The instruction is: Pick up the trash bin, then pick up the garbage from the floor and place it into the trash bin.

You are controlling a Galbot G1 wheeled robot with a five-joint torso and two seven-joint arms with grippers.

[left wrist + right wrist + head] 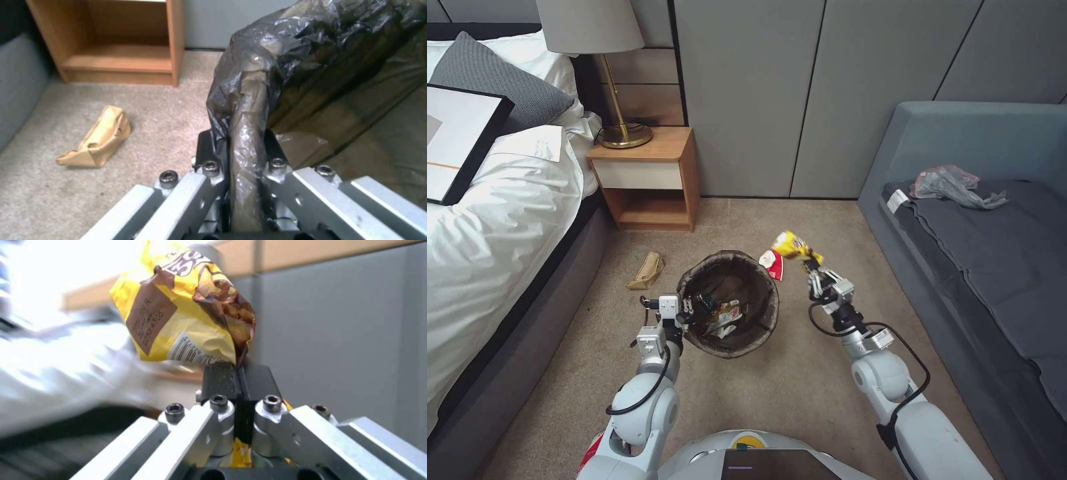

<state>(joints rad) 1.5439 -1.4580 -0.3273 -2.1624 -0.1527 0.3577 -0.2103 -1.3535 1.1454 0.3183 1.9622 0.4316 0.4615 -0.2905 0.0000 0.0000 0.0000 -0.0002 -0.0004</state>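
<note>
Yellow-and-brown snack wrapper (pixel 186 306) (barcode patch white); red-and-white wrapper (pixel 772 264); tan paper bag (pixel 98 138); beige carpet (pixel 800 380).

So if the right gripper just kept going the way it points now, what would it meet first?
The right gripper, shut on the yellow wrapper, points forward and slightly left, passing right of the trash bin. The red-and-white wrapper lies left of that line. The way looks free up to the grey wall panels, though depth is unclear.

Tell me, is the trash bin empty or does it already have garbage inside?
Not empty. The head view looks into the trash bin and shows wrappers lying at its bottom, while the left gripper clamps its rim.
</note>
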